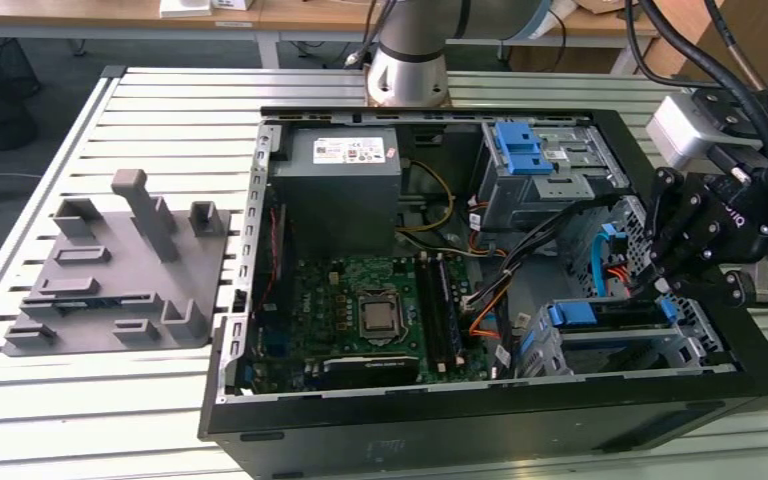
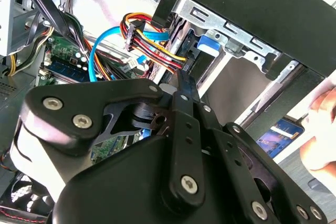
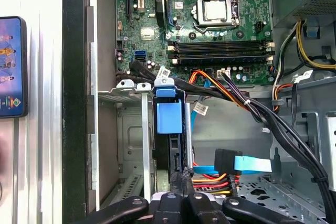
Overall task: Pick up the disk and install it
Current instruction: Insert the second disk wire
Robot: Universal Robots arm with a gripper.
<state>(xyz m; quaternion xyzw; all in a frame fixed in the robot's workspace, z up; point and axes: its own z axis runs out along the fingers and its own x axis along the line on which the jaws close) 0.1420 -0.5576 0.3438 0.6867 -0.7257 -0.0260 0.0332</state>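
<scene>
One end effector reaches into the open computer case. Its two fingers are drawn together into a single thin blade, with nothing held between them. Their tips are right at the near edge of the disk.

There is one disk. It stands on edge in the lower drive cage, at the case's front corner on the exterior view's right. It shows a blue plastic carrier tab, a blue rail along its side and a dark narrow edge between the cage's metal dividers.

Just beside it, one flat blue data cable and one bundle of red, orange and yellow wires crowd the space next to the cage, and black cables cross above them.

Past these lies one green motherboard with one bare processor. Beyond it are one grey power-supply box and one upper cage with a blue latch.

Outside the case, one phone lies on the slatted bench, with a person's hand close to it. On the exterior view's left, well apart, sits one grey fixture plate.
</scene>
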